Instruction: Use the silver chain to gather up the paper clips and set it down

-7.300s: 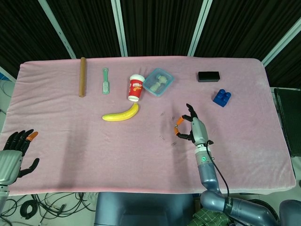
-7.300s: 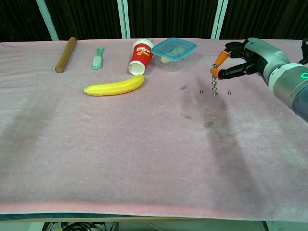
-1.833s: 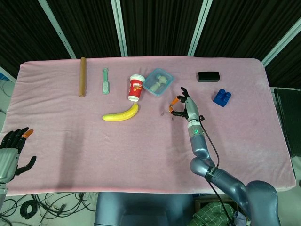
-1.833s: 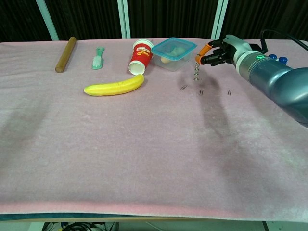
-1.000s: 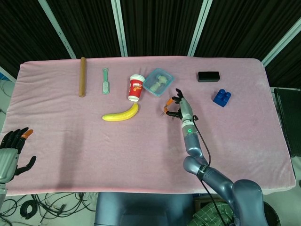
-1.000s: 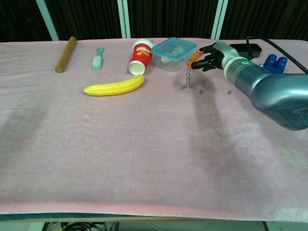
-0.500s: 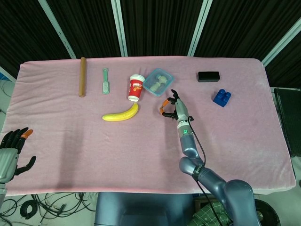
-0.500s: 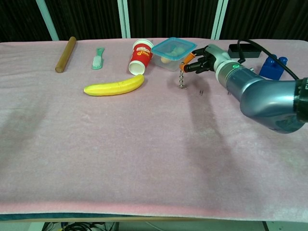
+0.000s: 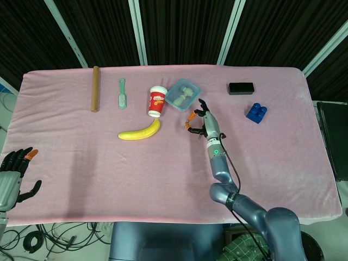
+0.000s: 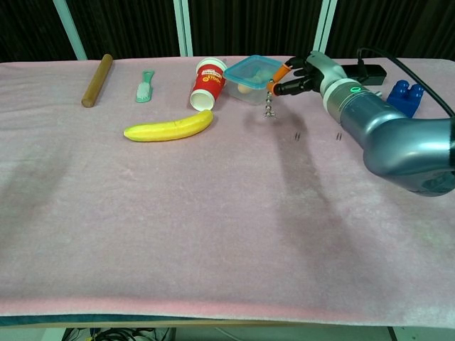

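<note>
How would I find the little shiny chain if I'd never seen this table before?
Look at the pink table and find the clear box with the blue lid near the back. Right beside it the right hand pinches the silver chain, which hangs from its orange fingertips, the only shiny beaded string there.

One banana (image 10: 169,128), one cup (image 10: 206,83), one brush (image 10: 146,86), two loose paper clips (image 10: 296,136).

The silver chain (image 10: 269,106) is hanging straight down as a short beaded strand, its lower end carrying a small cluster of clips just above the pink cloth. Two loose paper clips (image 10: 296,136) (image 10: 339,135) are lying flat, apart from each other, right of it.
</note>
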Motion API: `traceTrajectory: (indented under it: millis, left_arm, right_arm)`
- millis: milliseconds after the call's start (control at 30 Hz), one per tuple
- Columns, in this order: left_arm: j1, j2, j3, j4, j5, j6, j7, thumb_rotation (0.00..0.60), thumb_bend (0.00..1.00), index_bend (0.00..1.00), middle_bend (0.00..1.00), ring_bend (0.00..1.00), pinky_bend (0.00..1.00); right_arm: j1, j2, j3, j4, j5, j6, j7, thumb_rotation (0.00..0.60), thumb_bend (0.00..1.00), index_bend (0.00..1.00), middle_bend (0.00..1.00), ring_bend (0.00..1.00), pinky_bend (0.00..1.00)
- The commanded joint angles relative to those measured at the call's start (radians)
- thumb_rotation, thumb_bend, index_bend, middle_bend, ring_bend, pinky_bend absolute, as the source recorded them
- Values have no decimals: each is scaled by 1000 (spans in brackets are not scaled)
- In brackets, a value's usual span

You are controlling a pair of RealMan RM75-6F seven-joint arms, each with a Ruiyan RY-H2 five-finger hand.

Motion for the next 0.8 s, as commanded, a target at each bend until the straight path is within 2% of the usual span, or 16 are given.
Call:
traceTrajectory:
  millis: [33,367,800]
  left_arm:
    - [1,0,0,-1,0,1,1,600,358,120,46,0,0]
    - [1,-2,-1,-1,-2,1,5,600,358,119,46,0,0]
    - [1,-3,-2,0,-3,2,10,600,358,119,46,0,0]
  right_arm:
    - [-38,30,-18,-57,-12,29,-18,600,381,683,0,56,208]
    - [-133,79,-64,-169,-10,52,-40,600,381,683,0,56,208]
    - [-164,77,-85,-160,-14,30,-25,600,381,683,0,56,208]
